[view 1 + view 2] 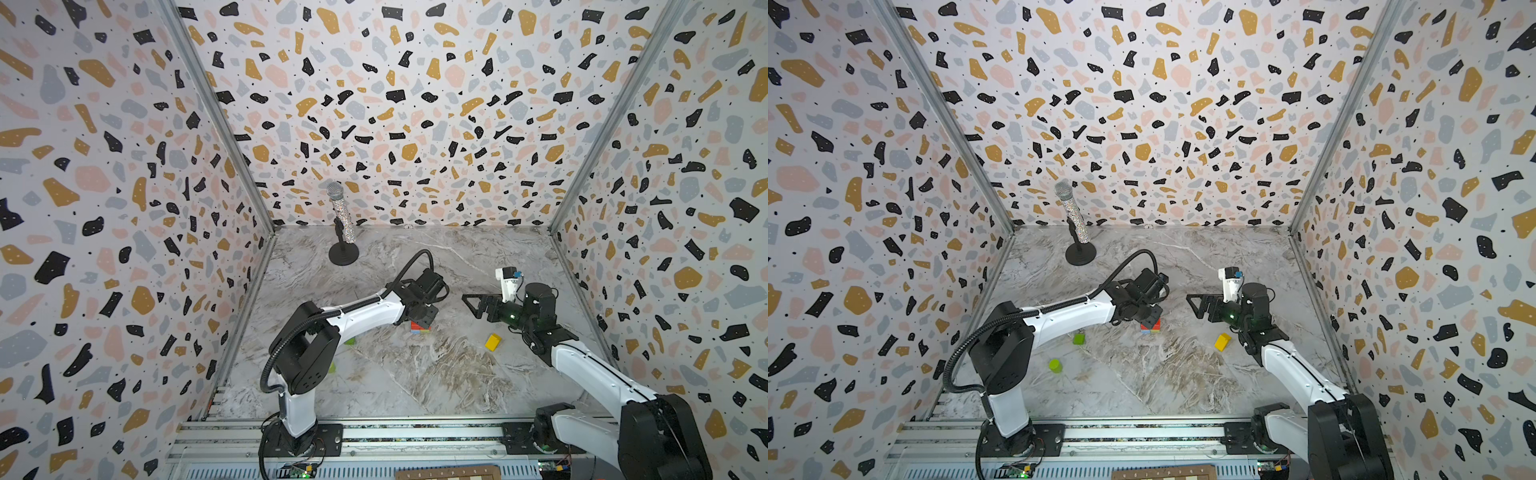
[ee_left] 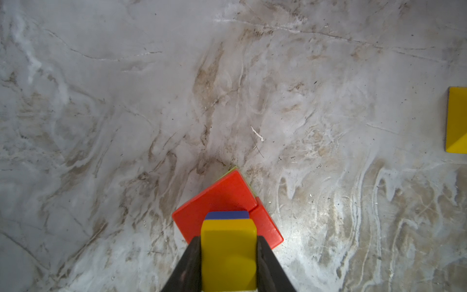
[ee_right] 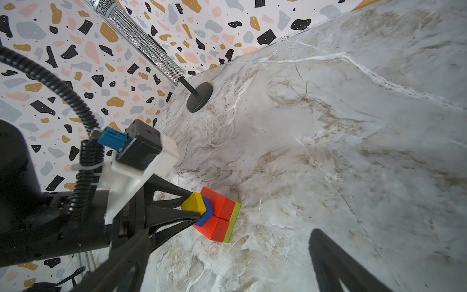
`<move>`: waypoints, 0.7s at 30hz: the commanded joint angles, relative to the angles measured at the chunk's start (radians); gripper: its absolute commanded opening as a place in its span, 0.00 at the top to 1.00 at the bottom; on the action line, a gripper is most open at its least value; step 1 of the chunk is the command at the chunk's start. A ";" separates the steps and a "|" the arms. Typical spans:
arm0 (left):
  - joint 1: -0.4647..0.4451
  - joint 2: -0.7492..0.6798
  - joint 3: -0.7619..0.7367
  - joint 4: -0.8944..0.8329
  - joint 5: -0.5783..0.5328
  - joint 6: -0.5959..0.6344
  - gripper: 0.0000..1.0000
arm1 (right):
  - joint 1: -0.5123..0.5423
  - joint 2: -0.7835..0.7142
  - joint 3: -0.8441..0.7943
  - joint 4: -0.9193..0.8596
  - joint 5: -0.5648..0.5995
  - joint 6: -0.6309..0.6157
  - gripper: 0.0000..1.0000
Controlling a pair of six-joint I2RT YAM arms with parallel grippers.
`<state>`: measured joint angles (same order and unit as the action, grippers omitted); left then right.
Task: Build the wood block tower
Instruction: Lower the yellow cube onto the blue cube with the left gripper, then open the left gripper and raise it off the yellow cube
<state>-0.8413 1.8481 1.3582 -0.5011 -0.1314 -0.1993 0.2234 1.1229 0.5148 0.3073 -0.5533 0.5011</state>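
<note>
Near the middle of the marble tabletop (image 1: 415, 374), in both top views: the tower (image 1: 420, 327). At its foot a lime block (image 3: 233, 220). Above that, two red blocks (image 3: 218, 213) side by side. Then a blue block (image 3: 206, 213), turned slightly against the red layer. On top, a yellow block (image 2: 228, 260), squarely over the blue one.

Clamped on that yellow block from above: the left gripper (image 2: 228, 240), one black finger against each side, judging by the left wrist view. Most of the stack covered by it in the top views.

Right of the tower and apart from it: the right gripper (image 1: 471, 306), spread wide, holding nothing, raised off the marble and pointing toward the stack.

Loose on the tabletop:
- a second yellow block (image 1: 493, 342), right of the tower, just beside the right arm
- a green cube (image 1: 1078, 338), left of the tower, close to the left arm
- a lime cylinder (image 1: 1055, 365), nearer the front

Far back on the left, close to the wall: a glittery microphone (image 1: 343, 216), tilted on a round black stand (image 1: 343, 254).
</note>
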 commanded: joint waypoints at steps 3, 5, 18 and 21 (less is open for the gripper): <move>0.006 -0.014 -0.014 0.002 0.009 -0.005 0.64 | -0.004 -0.026 -0.001 0.020 -0.010 0.005 0.01; 0.005 -0.017 -0.017 0.003 0.009 -0.006 0.63 | -0.003 -0.024 -0.001 0.020 -0.011 0.005 0.01; 0.011 -0.066 -0.027 0.011 -0.010 -0.014 0.41 | -0.003 -0.018 0.007 0.009 -0.020 -0.011 0.01; 0.012 -0.078 -0.021 0.005 -0.012 -0.016 0.36 | -0.003 -0.017 0.015 -0.004 -0.019 -0.020 0.01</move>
<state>-0.8352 1.8122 1.3415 -0.5007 -0.1368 -0.2066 0.2234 1.1229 0.5152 0.3061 -0.5579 0.4973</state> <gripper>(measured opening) 0.629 0.991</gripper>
